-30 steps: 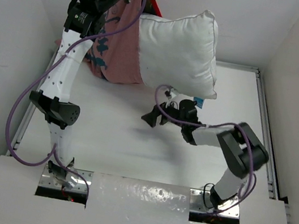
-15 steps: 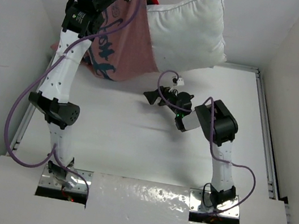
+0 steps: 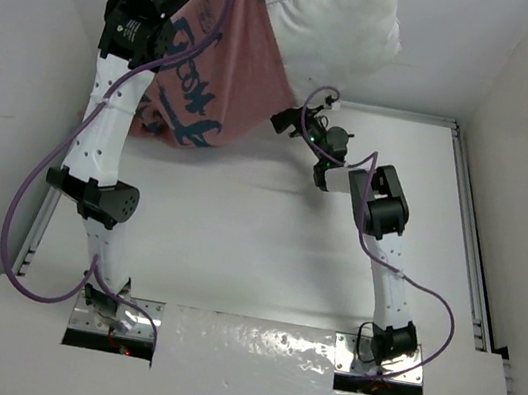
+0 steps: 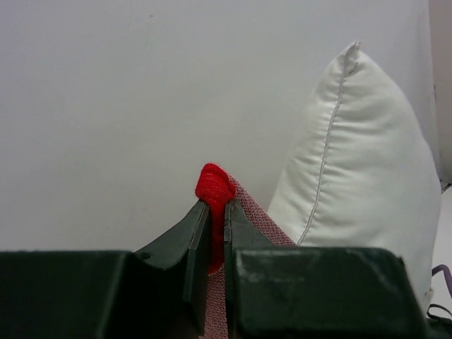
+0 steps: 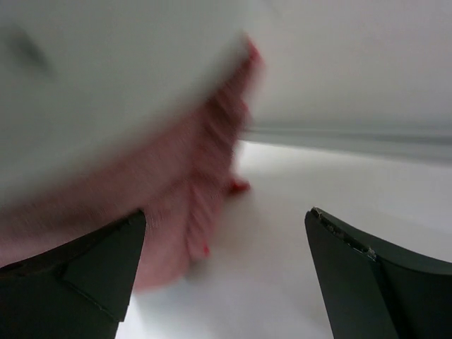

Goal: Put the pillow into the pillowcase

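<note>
Red hem of the pillowcase sits pinched tight between the left fingers. They hold it high at 11 o'clock in the overhead view, with its pale pink outside and dark lettering turned to the camera. The pillow stands at 12 to 1 o'clock. Its lower left part is tucked behind the pillowcase edge and its upper right corner is bare against the back wall.

Over the last second the left arm has lifted the pillowcase higher, and the pillow has ridden up toward 12 with it. A second ago the pillow sat lower, nearer the middle, with only its left edge meeting the cloth. The right arm, then folded out toward 4 o'clock, now reaches toward 12. The right fingers are spread wide with nothing between them, just under the pillowcase's lower edge. Whether they touch the cloth I cannot tell, as the wrist view is blurred.

More of the pillow looks covered than before, so the stuffing seems under way but not finished, with a good half still outside. The pillow appears to hang clear of the tabletop, so the left pinch likely bears the load, and a slip there would drop both.
</note>
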`<state>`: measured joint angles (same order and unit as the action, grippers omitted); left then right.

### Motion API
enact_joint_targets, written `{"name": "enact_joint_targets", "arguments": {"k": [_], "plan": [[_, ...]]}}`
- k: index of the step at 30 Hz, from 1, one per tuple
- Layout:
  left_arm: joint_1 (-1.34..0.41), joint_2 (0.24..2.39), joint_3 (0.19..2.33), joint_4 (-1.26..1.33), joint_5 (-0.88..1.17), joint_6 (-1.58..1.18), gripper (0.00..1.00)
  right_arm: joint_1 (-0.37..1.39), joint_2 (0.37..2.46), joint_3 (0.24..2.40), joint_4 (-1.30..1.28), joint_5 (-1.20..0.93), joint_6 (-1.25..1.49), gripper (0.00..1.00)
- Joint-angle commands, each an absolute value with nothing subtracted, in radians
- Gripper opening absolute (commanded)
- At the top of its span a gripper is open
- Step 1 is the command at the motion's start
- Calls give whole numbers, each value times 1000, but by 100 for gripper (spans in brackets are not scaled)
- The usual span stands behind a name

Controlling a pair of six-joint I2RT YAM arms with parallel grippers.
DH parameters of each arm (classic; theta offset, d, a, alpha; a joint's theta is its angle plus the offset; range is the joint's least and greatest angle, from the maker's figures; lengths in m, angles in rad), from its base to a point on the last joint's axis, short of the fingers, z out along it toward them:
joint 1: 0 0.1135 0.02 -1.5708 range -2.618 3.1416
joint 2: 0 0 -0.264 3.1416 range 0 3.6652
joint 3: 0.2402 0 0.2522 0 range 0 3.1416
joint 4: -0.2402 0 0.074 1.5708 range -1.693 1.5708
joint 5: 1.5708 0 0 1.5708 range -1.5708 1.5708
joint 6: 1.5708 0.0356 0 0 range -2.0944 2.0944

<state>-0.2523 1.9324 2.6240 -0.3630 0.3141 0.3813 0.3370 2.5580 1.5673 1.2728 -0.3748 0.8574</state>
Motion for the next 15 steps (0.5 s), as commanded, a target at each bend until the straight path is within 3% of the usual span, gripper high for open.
{"name": "enact_joint_targets", "arguments": {"k": [1, 6, 9, 10, 13, 15], "plan": [[-235, 1819, 2707, -98, 337, 335, 0, 353, 2539, 1667, 1689, -453, 871, 93], [-209, 1857, 2773, -49, 388, 206, 0, 348, 2580, 1860, 1681, -403, 859, 94], [-209, 1876, 2801, -31, 425, 161, 0, 348, 2637, 1969, 1683, -406, 920, 86], [-209, 1876, 2800, -32, 443, 153, 0, 345, 2638, 1992, 1689, -400, 929, 71], [-207, 1867, 2767, -84, 477, 143, 0, 347, 2585, 1961, 1687, -411, 917, 41], [-199, 1849, 2726, -120, 500, 140, 0, 342, 2521, 1924, 1687, -420, 871, 31]]}}
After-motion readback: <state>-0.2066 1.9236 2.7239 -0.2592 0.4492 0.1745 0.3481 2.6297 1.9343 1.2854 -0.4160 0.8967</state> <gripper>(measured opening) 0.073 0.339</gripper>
